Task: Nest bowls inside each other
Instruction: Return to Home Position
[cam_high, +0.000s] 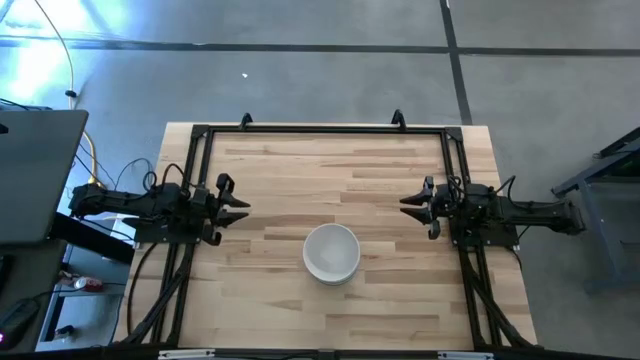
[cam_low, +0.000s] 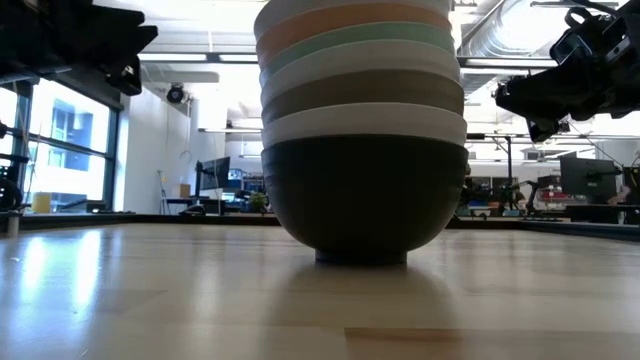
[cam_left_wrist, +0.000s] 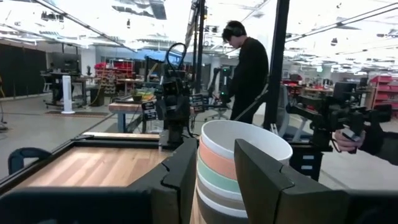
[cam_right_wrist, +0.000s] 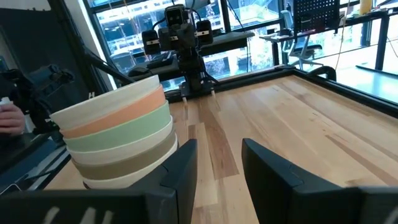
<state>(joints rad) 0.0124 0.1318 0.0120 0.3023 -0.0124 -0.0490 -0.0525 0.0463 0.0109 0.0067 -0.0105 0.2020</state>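
Observation:
The bowls stand as one nested stack (cam_high: 331, 252) on the wooden table, a little toward its near edge. In the low view the stack (cam_low: 362, 130) rests on the foot of a black bowl, with white, grey, white, mint green, peach-orange and white rims above it. My left gripper (cam_high: 240, 205) hovers at the table's left side, slightly open, pointing level toward the middle. My right gripper (cam_high: 408, 203) hovers at the right side, open, facing it. Both are well clear of the stack. Each wrist view shows the stack (cam_left_wrist: 239, 168) (cam_right_wrist: 118, 134) beyond its own fingers.
A black metal frame (cam_high: 320, 130) runs around the tabletop along its far, left and right sides. Bare wood lies between the grippers and behind the stack. A person (cam_left_wrist: 247, 74) stands in the room beyond the table. A large monitor sits off the table's left.

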